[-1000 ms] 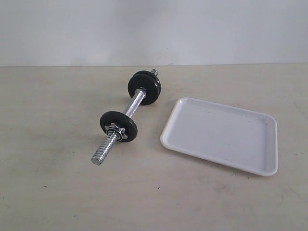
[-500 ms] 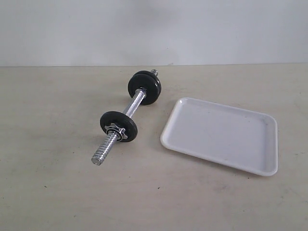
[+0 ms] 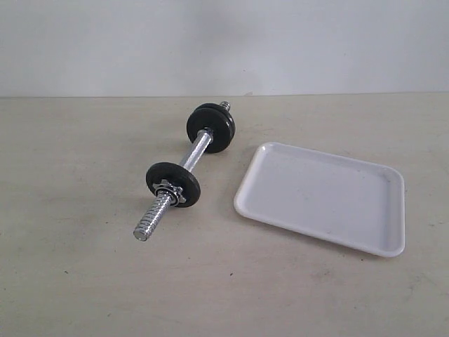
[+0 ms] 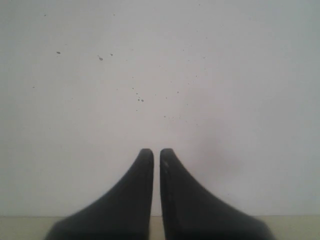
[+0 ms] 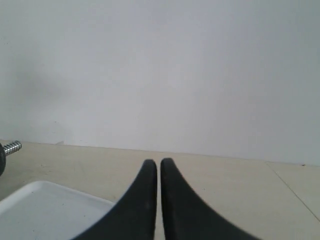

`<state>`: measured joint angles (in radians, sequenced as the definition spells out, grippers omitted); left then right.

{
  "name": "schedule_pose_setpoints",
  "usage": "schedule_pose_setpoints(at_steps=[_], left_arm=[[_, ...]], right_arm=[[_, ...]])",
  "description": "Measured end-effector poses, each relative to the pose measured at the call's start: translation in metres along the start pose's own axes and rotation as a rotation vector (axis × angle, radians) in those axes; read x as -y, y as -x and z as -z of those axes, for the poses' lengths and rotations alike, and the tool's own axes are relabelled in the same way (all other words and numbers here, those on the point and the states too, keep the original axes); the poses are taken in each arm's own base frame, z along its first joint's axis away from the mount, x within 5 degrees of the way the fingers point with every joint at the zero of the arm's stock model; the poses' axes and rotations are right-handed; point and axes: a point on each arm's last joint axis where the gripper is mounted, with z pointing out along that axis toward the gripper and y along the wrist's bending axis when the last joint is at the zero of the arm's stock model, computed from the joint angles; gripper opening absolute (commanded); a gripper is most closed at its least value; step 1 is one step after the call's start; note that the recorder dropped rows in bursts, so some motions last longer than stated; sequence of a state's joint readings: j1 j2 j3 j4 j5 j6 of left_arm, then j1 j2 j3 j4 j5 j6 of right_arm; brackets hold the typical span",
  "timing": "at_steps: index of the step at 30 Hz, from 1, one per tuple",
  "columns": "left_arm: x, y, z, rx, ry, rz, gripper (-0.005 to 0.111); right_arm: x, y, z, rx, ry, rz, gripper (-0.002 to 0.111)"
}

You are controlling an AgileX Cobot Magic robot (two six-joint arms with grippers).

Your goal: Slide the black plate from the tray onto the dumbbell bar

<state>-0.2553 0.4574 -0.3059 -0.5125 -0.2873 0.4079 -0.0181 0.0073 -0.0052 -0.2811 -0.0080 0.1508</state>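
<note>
Lying left of centre on the table (image 3: 84, 281), the dumbbell bar (image 3: 191, 156) carries black discs (image 3: 173, 184), one low by its threaded end, others at its upper end. The tray (image 3: 323, 198) sits just right of it. The left claw (image 4: 156, 152) and right claw (image 5: 158, 162) are both clenched.

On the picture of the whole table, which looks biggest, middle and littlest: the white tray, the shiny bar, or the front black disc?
1. White tray: biggest by far.
2. Dumbbell bar: long but thin.
3. Front black disc: littlest.
</note>
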Motion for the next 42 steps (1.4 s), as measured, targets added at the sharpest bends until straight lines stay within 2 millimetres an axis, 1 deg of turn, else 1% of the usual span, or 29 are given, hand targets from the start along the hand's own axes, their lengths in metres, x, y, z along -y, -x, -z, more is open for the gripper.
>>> schedule_pose_setpoints(at_steps=[4,7,9,11,14,16,21,26,28,33,41,42], left_arm=[[0.000,0.000,0.000,0.000,0.000,0.000,0.004],[0.000,0.000,0.000,0.000,0.000,0.000,0.004],[0.000,0.000,0.000,0.000,0.000,0.000,0.004],[0.000,0.000,0.000,0.000,0.000,0.000,0.004],[0.000,0.000,0.000,0.000,0.000,0.000,0.004],[0.000,0.000,0.000,0.000,0.000,0.000,0.004],[0.000,0.000,0.000,0.000,0.000,0.000,0.004],[0.000,0.000,0.000,0.000,0.000,0.000,0.004],[0.000,0.000,0.000,0.000,0.000,0.000,0.004],[0.000,0.000,0.000,0.000,0.000,0.000,0.004],[0.000,0.000,0.000,0.000,0.000,0.000,0.004],[0.000,0.000,0.000,0.000,0.000,0.000,0.004]], right_arm=[[0.001,-0.002,0.000,-0.019,-0.009,-0.012,0.001],[0.001,-0.006,0.000,-0.069,-0.013,-0.117,0.001],[0.000,-0.012,0.001,-0.133,-0.014,-0.210,0.001],[-0.002,-0.019,0.002,-0.214,-0.012,-0.265,0.001],[-0.004,-0.029,0.005,-0.326,-0.011,-0.297,0.001],[-0.005,-0.033,0.006,-0.359,-0.011,-0.307,0.001],[-0.005,-0.034,0.006,-0.371,-0.010,-0.306,0.001],[-0.005,-0.035,0.006,-0.373,0.025,-0.110,0.001],[-0.005,-0.035,0.006,-0.373,0.031,-0.077,0.001],[-0.005,-0.035,0.006,-0.372,0.035,-0.056,0.001],[-0.005,-0.034,0.006,-0.363,0.038,-0.068,0.001],[-0.005,-0.034,0.006,-0.363,0.034,-0.090,0.001]])
